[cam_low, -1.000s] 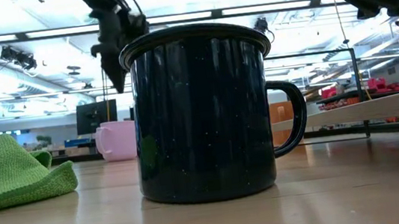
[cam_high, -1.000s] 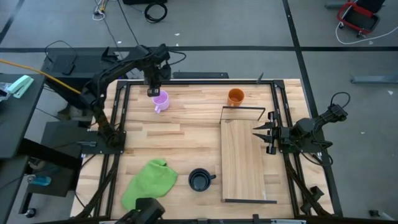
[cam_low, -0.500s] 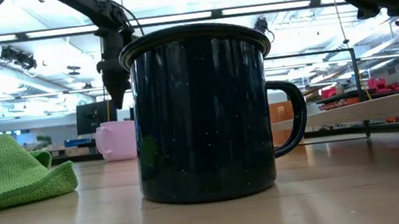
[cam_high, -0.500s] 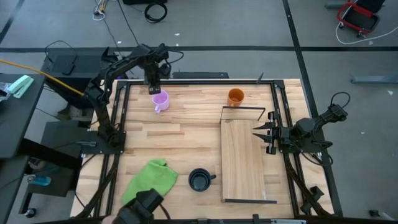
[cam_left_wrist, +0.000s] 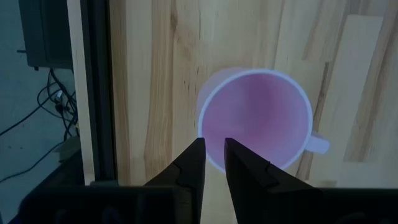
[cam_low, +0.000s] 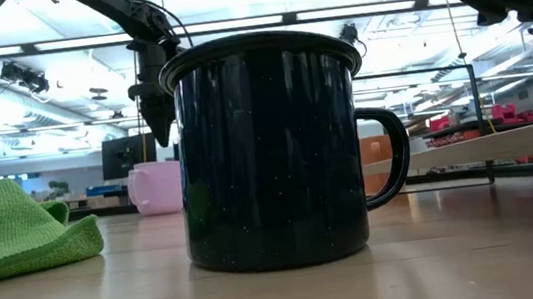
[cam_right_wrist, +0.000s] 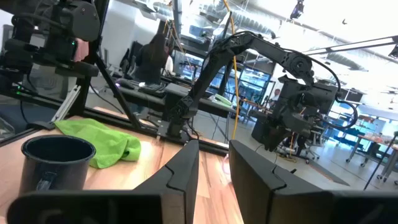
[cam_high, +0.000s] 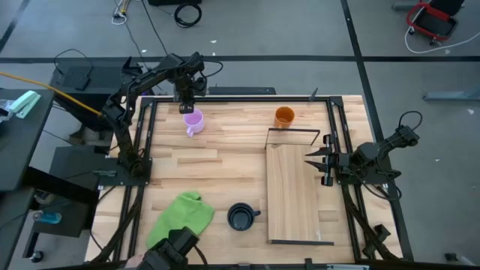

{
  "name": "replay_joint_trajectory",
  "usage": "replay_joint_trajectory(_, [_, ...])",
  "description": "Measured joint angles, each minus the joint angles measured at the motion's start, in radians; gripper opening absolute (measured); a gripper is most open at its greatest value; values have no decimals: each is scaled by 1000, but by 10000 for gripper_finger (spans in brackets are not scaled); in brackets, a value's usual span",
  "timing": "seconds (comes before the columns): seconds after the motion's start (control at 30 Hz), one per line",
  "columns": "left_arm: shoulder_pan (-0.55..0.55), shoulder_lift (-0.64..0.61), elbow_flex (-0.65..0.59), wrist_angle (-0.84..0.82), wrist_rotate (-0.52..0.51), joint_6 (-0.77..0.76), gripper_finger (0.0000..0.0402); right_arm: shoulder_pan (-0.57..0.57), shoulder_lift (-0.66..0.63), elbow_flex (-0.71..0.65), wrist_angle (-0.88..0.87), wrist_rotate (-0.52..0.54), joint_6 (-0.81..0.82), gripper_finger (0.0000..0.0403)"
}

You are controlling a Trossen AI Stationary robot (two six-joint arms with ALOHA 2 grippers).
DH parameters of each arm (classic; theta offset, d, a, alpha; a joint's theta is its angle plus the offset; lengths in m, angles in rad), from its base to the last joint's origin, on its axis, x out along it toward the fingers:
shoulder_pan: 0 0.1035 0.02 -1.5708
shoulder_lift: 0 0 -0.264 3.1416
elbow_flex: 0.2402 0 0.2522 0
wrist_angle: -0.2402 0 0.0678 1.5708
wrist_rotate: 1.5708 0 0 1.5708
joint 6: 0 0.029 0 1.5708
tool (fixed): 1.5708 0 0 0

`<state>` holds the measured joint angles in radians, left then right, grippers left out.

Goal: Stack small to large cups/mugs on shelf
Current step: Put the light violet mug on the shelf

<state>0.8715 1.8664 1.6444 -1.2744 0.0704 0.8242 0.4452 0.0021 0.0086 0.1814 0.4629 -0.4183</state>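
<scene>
Pale plank surface [cam_high: 225, 161], boxed in by a black frame, carried everything in the high view. At its near left lay a crumpled green cloth [cam_high: 180, 215]. Toward the far left stood the light purple mug [cam_high: 193, 121], upright, its inside empty as the left wrist view showed [cam_left_wrist: 258, 118]. The left gripper [cam_high: 184, 98] hung just above the mug's far rim, touching nothing, its fingers [cam_left_wrist: 194, 163] set only a narrow slit apart. Near the front edge, just right of the cloth, sat the black mug [cam_high: 241, 217], upright with its handle pointing right; its contents could not be made out beyond a dark interior. Farther right, at the back, the orange mug [cam_high: 284, 116] stood alone, empty-looking, near the shelf's far wire end. The shelf [cam_high: 292, 191], a long light-wood board, lay along the right side with no mug on it. The right gripper [cam_high: 311, 163] waited over the shelf's right edge, fingers apart and empty.
</scene>
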Motion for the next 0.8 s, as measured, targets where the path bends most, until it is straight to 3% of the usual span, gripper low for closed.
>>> replay_joint_trajectory(0.8, [1,106,0,0,12,-53,85,0,0,0,0,0,0,97])
